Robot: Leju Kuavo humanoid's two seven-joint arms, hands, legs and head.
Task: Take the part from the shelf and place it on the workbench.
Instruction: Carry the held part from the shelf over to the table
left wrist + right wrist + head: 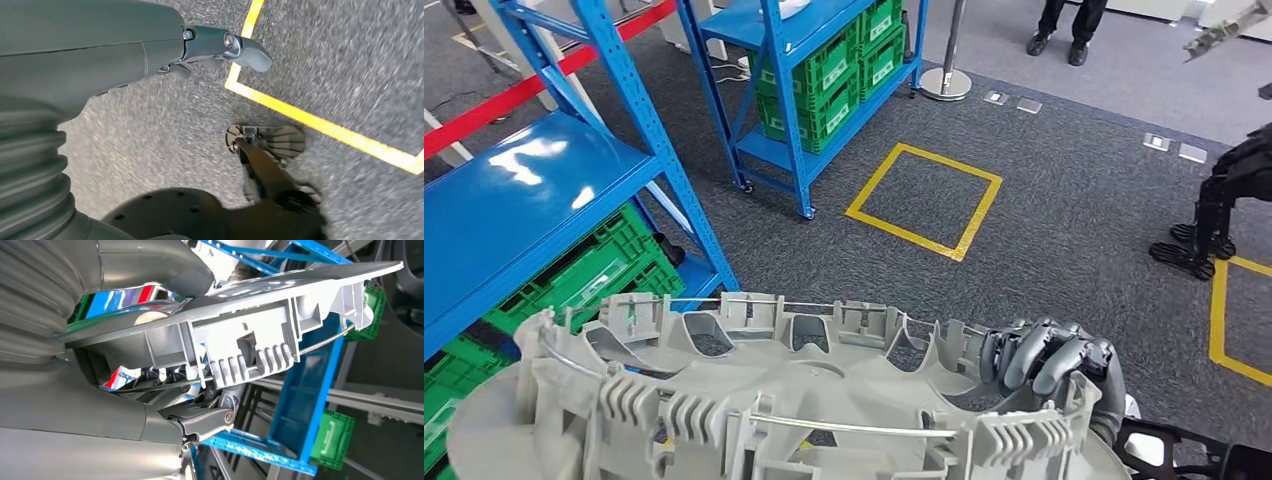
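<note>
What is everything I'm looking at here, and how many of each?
part: one, light grey, round and ribbed, close in front of the robot
shelves: two, blue, at left and further back
crates: several, green, on the shelves
floor markings: yellow square ahead, part of another at right
barrier post base: one, silver, beyond the far shelf
person's shoes: two, black, far edge
right hand: grey, grips the part's rim
left hand: grey, hangs above the floor, holds nothing

Green crates (574, 275) on blue shelves (514, 190)
</note>
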